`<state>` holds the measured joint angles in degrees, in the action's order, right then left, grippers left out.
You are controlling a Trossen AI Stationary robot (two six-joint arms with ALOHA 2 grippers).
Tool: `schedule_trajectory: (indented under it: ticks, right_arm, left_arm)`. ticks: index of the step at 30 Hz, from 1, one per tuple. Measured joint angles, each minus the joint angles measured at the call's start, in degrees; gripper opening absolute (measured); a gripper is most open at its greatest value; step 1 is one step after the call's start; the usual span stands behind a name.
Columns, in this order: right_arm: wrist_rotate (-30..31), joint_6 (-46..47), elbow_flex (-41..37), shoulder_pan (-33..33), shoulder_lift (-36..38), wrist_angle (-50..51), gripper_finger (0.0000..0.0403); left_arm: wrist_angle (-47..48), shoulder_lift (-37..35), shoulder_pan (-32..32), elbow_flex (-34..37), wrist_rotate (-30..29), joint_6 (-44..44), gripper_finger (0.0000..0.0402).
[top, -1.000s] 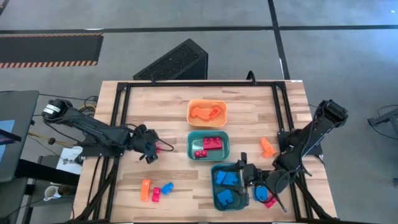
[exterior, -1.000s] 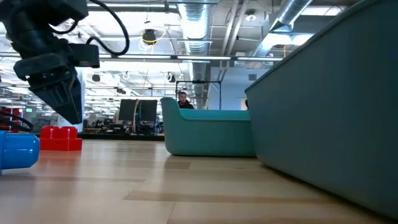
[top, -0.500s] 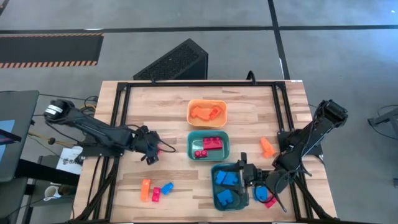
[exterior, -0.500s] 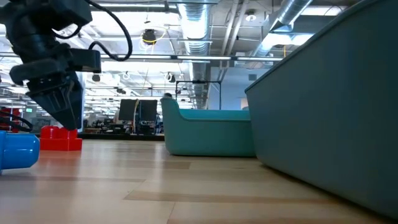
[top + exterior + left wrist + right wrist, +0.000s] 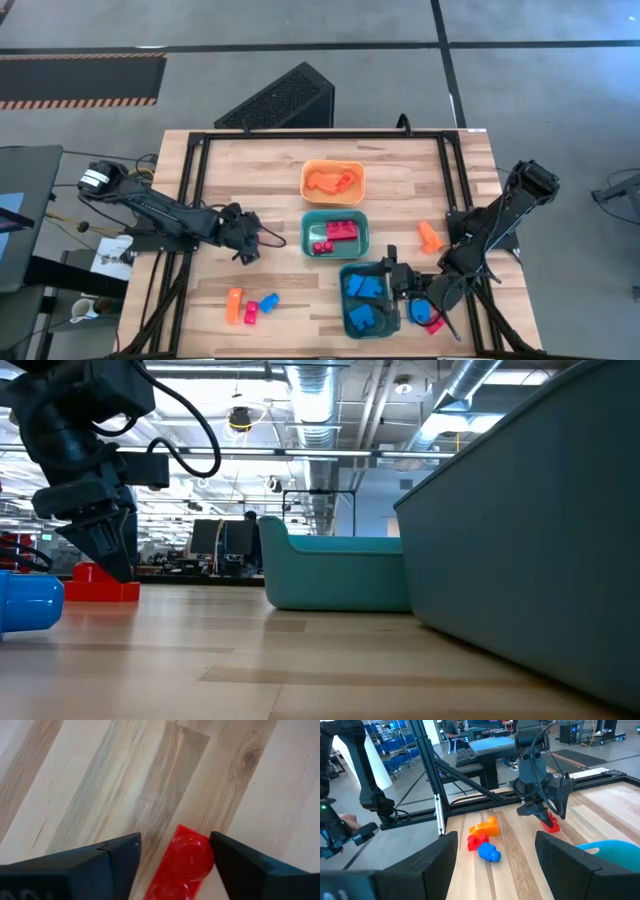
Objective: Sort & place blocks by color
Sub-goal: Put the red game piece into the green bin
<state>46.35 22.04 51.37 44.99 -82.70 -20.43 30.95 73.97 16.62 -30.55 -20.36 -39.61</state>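
Across the table (image 5: 250,175), about half the blocks sit binned; loose ones remain at 7 and 4 o'clock. Left tool (image 5: 172,857), spread, straddles a red block (image 5: 182,862); right tool (image 5: 495,855) waits spread.

2 arms, dark matte black, jointed segments. Left hand (image 5: 100,545): blocky housing, tapered wedge fingers, black cable looping off the wrist. Right hand (image 5: 495,870): broad, flat black fingers. Left arm's base joint carries a white cap.

Grey floor (image 5: 560,120), ceiling ducts (image 5: 330,390)
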Motion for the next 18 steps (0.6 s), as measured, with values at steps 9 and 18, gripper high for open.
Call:
schedule_trajectory:
  ticks: [9, 18]
  right_arm:
    - [0.0, 0.09, 0.0, 0.0, 0.0, 0.0, 0.029]
    - [0.02, 0.05, 0.0, 0.0, 0.0, 0.0, 0.029]
  left_arm:
    - [0.47, -0.26, -0.02, 0.16, -1.1, -2.94, 0.0069]
    - [-0.94, -5.65, -0.02, -3.49, -3.05, -0.52, 0.0069]
